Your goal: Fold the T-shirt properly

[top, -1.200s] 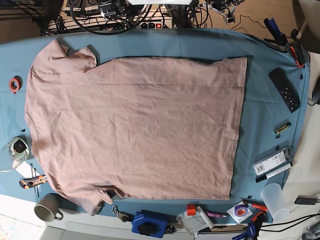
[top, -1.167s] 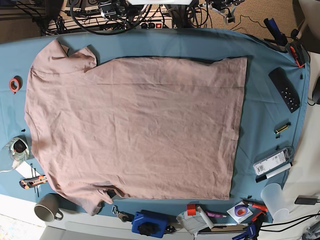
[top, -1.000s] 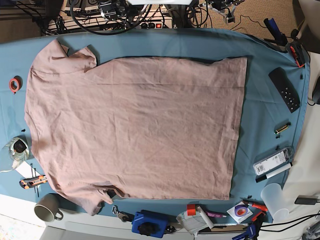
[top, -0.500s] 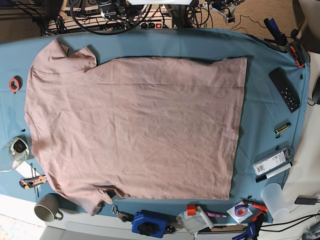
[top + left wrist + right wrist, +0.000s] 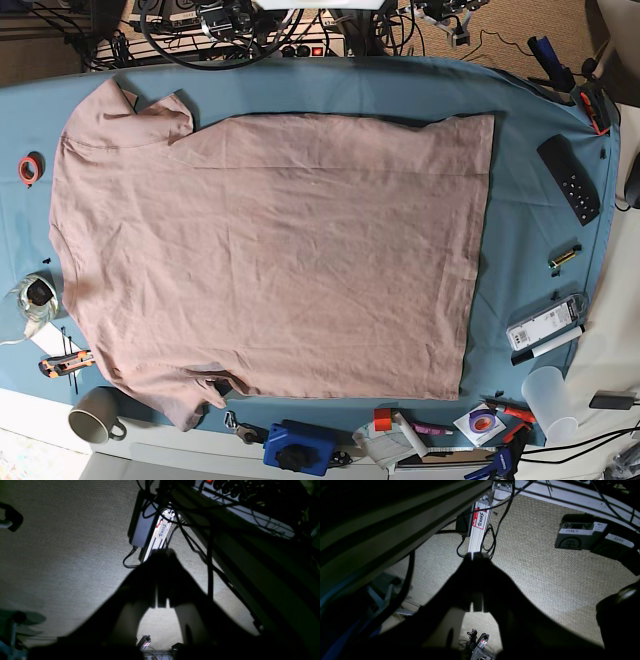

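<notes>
While the T-shirt [image 5: 270, 250] lies spread flat on the teal cloth [image 5: 530, 210], its hem is toward the base view's right and its shoulders toward the left, with one sleeve at the upper left and one at the lower left. Parts of both arms appear at the top edge of the base view. Each wrist camera points at carpet beneath the table, away from the shirt. The left gripper [image 5: 161, 555] is a dark silhouette with its fingers pressed together at the tips, holding nothing. The right gripper [image 5: 476, 556] shows the same closed, empty pose. A remote [image 5: 569, 178] lies on the cloth right of the hem, and a mug [image 5: 95, 415] sits near the lower-left sleeve.
</notes>
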### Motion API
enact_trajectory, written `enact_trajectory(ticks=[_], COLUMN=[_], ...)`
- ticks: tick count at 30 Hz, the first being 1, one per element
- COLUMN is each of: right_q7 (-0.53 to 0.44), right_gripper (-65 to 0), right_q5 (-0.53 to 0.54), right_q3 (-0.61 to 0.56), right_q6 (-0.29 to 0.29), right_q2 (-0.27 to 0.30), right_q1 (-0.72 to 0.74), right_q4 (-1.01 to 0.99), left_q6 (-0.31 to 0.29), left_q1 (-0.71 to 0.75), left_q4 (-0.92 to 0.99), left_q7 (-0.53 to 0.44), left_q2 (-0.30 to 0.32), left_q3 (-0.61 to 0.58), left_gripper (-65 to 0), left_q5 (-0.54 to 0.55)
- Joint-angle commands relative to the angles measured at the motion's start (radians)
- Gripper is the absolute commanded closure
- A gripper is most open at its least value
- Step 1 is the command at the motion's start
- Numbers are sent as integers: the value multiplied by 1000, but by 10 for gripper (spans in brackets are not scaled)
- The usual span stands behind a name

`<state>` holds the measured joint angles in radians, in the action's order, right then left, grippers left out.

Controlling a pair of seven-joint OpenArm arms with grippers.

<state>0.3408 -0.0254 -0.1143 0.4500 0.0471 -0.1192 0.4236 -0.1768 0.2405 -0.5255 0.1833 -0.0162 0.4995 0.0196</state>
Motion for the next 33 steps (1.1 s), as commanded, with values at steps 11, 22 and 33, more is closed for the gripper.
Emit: enact_trajectory(ticks=[11, 22, 33], right_q7=[54, 58, 114], right_gripper=[0, 0, 0], right_q5=[10, 10, 102], right_q3=[-3, -3, -3], right_q6=[13, 13, 13], right_q2=[10, 25, 76], right_q1=[0, 0, -3], right_q4=[6, 8, 16], left_q6=[-7, -6, -7], left_q1=[15, 66, 317], left_q4=[-6, -63, -480], left_q7=[15, 134, 136], left_q2=[23, 102, 100], left_q3=[0, 0, 0], left_gripper=[0, 0, 0], left_q5=[2, 3, 183])
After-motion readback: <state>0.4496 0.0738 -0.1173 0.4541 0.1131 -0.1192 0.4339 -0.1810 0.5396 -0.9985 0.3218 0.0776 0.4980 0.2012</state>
